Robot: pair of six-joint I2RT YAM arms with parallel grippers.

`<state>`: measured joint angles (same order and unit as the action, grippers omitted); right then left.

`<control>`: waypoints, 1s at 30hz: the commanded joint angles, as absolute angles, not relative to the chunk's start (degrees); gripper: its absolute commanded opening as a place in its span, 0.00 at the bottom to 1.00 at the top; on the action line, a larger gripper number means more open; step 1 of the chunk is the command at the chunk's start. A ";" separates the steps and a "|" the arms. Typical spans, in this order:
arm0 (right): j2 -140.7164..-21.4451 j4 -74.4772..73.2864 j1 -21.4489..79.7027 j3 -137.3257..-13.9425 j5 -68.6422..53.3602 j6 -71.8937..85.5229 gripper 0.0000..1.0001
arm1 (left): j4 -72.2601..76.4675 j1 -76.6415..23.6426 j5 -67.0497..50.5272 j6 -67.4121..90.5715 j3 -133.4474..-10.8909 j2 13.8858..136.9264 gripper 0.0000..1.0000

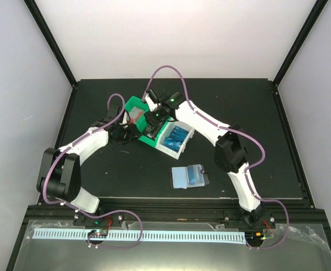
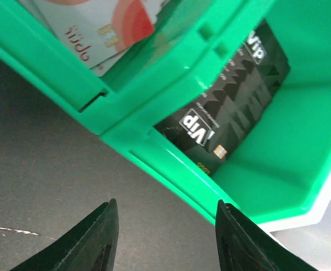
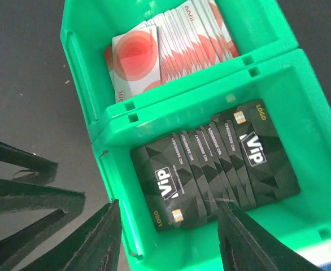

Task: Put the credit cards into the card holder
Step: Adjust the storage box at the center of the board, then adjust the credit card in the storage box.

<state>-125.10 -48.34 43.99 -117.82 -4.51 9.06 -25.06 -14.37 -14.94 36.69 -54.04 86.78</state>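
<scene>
The card holder point(image 1: 188, 176) lies open on the black table, pale sleeves up, with a blue card point(image 1: 197, 174) in it. More blue cards point(image 1: 177, 137) sit in a white bin. A green bin point(image 3: 126, 169) holds black VIP cards point(image 3: 210, 164) in one compartment and red-and-white cards point(image 3: 165, 48) in the other. My right gripper point(image 3: 171, 226) is open and empty just above the black cards, one finger outside the bin wall; it shows in the top view point(image 1: 152, 118). My left gripper point(image 2: 165, 226) is open and empty over the table beside the green bin's outer wall point(image 2: 171, 164).
The white bin point(image 1: 166, 148) touches the green bin point(image 1: 133, 105) on its right. My left gripper point(image 1: 131, 134) is close to the right one, and its fingers point(image 3: 24, 192) show at the left of the right wrist view. Pale walls frame the table.
</scene>
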 commanded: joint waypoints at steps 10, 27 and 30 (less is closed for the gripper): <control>-140.80 -60.93 43.76 -135.69 -6.85 -3.12 0.48 | -18.65 -11.20 -19.98 42.76 -49.64 90.86 0.46; -148.30 -61.10 43.75 -138.53 -2.68 -8.08 0.49 | -14.56 -12.61 -19.95 44.21 -47.99 93.79 0.44; -148.90 -61.00 43.75 -138.02 -2.86 -9.59 0.49 | -14.44 -13.28 -19.79 44.19 -48.26 94.72 0.43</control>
<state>-146.80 -60.03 44.03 -137.47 -3.79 -6.81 -15.70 -12.25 -19.70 43.57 -47.33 92.99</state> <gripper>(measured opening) 0.492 0.437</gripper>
